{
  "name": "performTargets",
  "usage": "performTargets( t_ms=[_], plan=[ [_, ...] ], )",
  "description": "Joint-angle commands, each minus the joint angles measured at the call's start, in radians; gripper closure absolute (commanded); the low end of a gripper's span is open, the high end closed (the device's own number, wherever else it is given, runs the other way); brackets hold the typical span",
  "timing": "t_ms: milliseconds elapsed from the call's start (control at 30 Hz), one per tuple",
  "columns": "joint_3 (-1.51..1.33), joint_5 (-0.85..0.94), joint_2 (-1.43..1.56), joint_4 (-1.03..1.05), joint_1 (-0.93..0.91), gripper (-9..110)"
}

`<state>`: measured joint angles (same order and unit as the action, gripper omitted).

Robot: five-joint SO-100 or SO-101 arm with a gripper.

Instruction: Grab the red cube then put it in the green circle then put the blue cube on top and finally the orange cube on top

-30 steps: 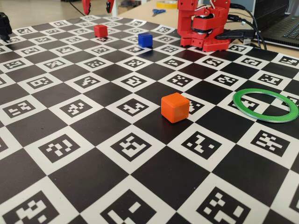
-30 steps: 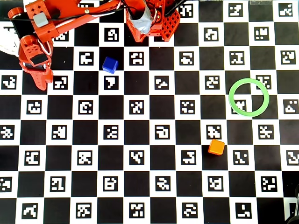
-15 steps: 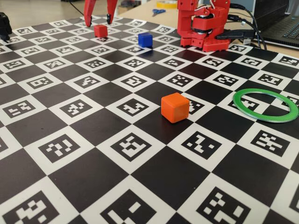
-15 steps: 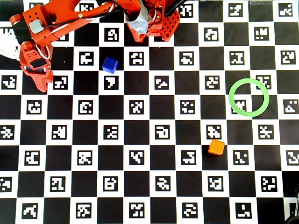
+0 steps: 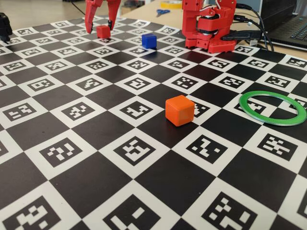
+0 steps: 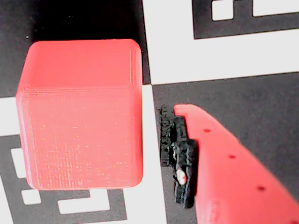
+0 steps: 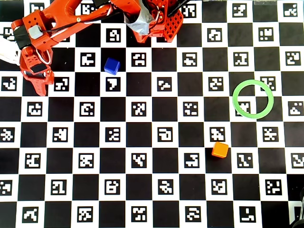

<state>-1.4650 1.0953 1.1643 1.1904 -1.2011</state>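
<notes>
The red cube [image 5: 103, 31] sits on the chequered mat at the far left. My gripper [image 5: 99, 29] hangs over it, open, with one finger on each side. In the wrist view the red cube [image 6: 81, 116] fills the left half and one red finger [image 6: 219, 158] stands just right of it, with a narrow gap between; the other finger is out of frame. In the overhead view the gripper [image 7: 37, 80] hides the cube. The blue cube [image 5: 149, 40] [image 7: 111, 66] lies right of it. The orange cube [image 5: 179, 110] [image 7: 220, 149] lies mid-mat. The green circle [image 5: 276, 120] [image 7: 253, 82] lies flat and empty at the right.
The red arm base [image 5: 211, 28] [image 7: 152, 19] stands at the mat's far edge. Behind it are blue-handled scissors [image 5: 162, 12], cables and a laptop [image 5: 292, 28]. A black object [image 5: 4, 26] sits at the far left edge.
</notes>
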Motion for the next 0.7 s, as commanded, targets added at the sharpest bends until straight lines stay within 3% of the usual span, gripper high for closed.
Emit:
performTargets(
  t_ms=[0,667],
  plan=[
    [0.003,0.005,0.037,-0.012,0.006,63],
    [-0.012,-0.028,0.043,-0.026,0.021,75]
  ],
)
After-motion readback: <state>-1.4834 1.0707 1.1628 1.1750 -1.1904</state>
